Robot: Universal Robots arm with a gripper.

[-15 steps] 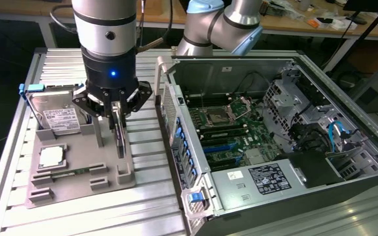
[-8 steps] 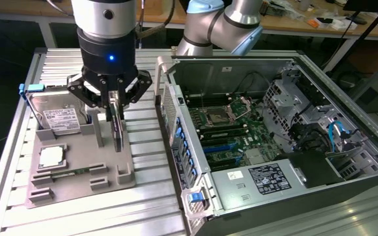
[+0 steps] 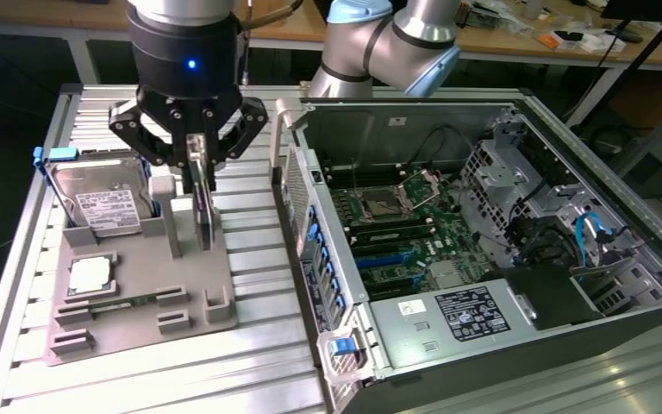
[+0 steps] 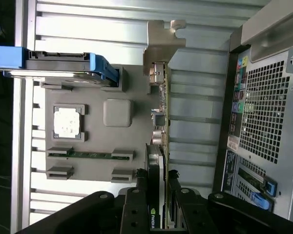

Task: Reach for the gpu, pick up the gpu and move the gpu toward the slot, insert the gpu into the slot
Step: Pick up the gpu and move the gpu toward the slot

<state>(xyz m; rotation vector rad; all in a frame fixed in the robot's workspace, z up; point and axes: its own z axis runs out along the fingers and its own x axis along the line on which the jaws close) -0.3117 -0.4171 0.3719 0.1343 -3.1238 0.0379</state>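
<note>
The black two-fingered gripper (image 3: pixel 199 168) (image 4: pixel 157 192) has closed down over the gpu (image 3: pixel 203 216) (image 4: pixel 156 161), a thin dark circuit card held upright. In the wrist view the finger pads (image 4: pixel 136 200) lie against both faces of the card near one end, with no gap visible, so the jaws are narrowed to the card's thickness and have hold of it. The card is lifted out of its upright support and hangs above the flat grey holder plate (image 3: pixel 124 332) (image 4: pixel 136 126), along the plate's edge nearest the open grey computer case (image 3: pixel 400 129) (image 4: pixel 271 112). Its silvery end bracket (image 4: pixel 161 41) reaches just past the plate's edge, at the end away from the gripper. At the plate's opposite side, a silver labelled hard drive in a blue frame (image 3: pixel 99 203) (image 4: pixel 63 66) leans in its corner, with a small square silver processor chip (image 3: pixel 90 272) (image 4: pixel 67 122) beside it and a narrow green memory stick (image 3: pixel 124 302) (image 4: pixel 90 155) further along. The plate rests on a ribbed aluminium table (image 3: pixel 251 371) (image 4: pixel 88 19), just beside the case.
</note>
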